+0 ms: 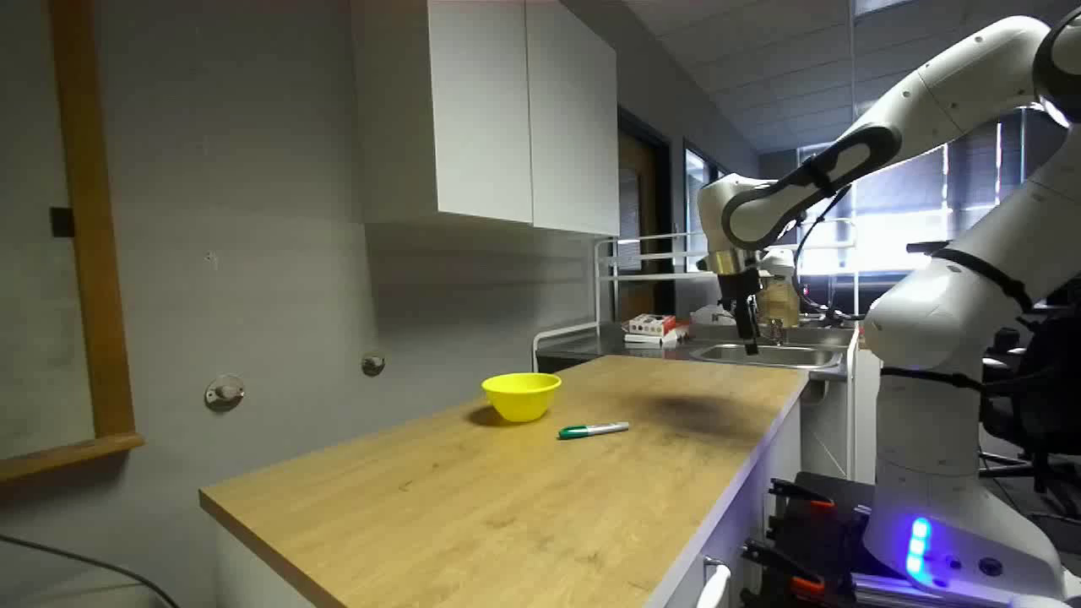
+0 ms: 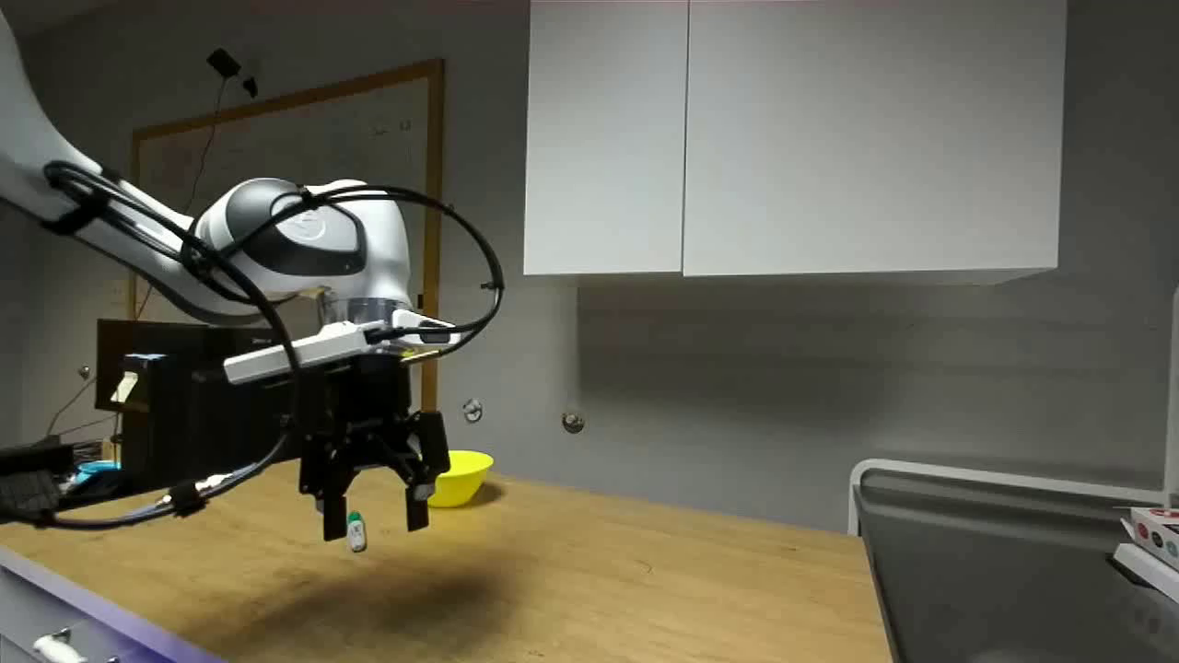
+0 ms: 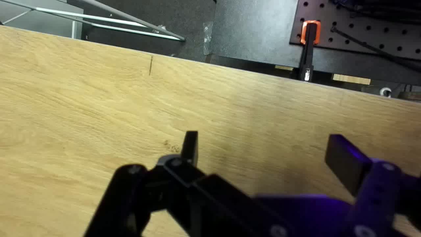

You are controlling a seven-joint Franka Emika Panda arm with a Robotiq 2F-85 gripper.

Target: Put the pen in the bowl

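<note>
**Your pen (image 1: 593, 430) lies on the counter (image 1: 473, 498) near the bowl (image 1: 521, 397); the gripper (image 2: 376, 527) hangs with its fingers (image 3: 190, 146) spread**

Start at the left, in an exterior view: you have the wooden frame (image 1: 93, 211) of a board (image 1: 34, 279), then two round metal fittings (image 1: 225, 393) on the grey wall (image 1: 253, 211). Next is your bowl, bright yellow and upright on the counter, with a white cupboard (image 1: 524, 110) higher up. To the bowl's right, a little lower in the view, your pen lies flat, close to the bowl but apart from it. Its green end is on the left, its pale barrel on the right. Past the counter's far end you find a small box (image 1: 652, 325) and then a sink (image 1: 798, 356), with the gripper pointing down in front of it in your line of sight. The white arm (image 1: 937, 101) reaches in from the right, from a base (image 1: 954, 498) with blue lights (image 1: 919, 540).

In an exterior view, you see the pen through the gap between the fingers, lying on the counter beyond them; then the bowl, partly hidden by the gripper; and at far right a dark worktop (image 2: 995, 571).

In the wrist view, the fingers stand wide apart, with the counter's grain between them, and a black and orange clamp (image 3: 308, 49) shows at the counter's edge, near the top, right of centre.
</note>
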